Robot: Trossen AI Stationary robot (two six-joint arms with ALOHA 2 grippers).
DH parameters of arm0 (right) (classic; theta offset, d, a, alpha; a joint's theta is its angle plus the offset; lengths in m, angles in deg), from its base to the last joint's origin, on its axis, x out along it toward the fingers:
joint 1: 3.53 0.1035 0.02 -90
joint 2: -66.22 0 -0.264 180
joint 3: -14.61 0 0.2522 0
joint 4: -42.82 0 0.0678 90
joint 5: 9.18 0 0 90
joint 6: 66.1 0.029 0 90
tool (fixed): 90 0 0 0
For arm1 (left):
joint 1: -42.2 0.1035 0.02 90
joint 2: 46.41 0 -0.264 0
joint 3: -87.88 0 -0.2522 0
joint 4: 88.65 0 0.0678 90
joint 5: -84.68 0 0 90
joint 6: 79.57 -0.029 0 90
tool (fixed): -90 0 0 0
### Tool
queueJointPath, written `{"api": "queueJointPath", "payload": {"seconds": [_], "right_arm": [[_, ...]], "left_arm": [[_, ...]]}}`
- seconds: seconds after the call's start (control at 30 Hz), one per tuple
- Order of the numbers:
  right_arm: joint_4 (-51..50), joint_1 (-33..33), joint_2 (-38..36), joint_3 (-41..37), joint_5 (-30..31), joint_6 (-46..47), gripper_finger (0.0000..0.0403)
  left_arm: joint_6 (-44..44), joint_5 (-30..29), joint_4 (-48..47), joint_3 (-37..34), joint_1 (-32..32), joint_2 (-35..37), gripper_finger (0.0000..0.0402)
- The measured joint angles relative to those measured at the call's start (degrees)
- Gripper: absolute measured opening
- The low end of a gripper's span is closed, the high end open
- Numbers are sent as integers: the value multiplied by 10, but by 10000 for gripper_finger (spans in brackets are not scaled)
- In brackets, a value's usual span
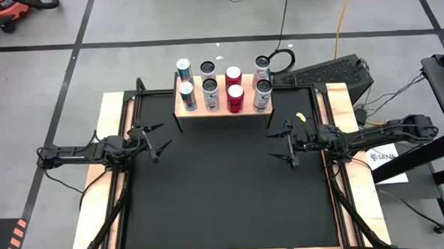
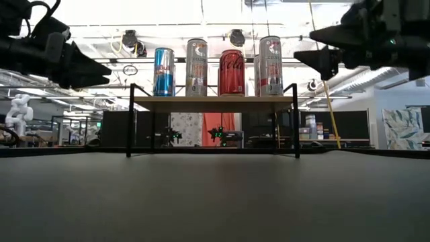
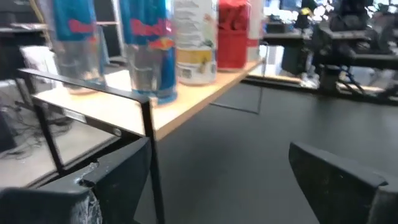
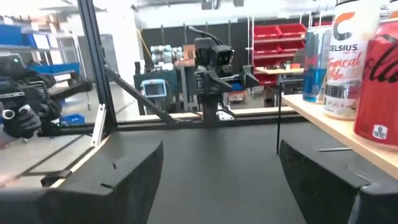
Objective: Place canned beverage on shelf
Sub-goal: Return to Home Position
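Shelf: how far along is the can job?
Done: eight cans stand upright on the shelf, in two rows of four. In hand: nothing; the left gripper and right gripper are open and empty above the black mat, short of the shelf. Left: no loose can shows on the mat, so likely only parking the arms.

The black bench (image 1: 225, 192) carries the shelf (image 1: 221, 112) at its far edge, centred. On the shelf stand eight cans (image 1: 211, 93), two rows of four.
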Motion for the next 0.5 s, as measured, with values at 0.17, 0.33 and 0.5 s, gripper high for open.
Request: {"api": "queueJointPath", "payload": {"seconds": [0.17, 0.33, 0.5], "right_arm": [[95, 0, 1, -49, 1, 4, 306], [127, 0, -4, -59, 1, -16, 306], [152, -1, -18, -59, 1, -55, 306]], "left_arm": [[-14, -19, 14, -2, 0, 7, 380], [-15, -20, 34, -7, 0, 14, 380], [-18, -26, 36, -9, 0, 15, 380]]}}
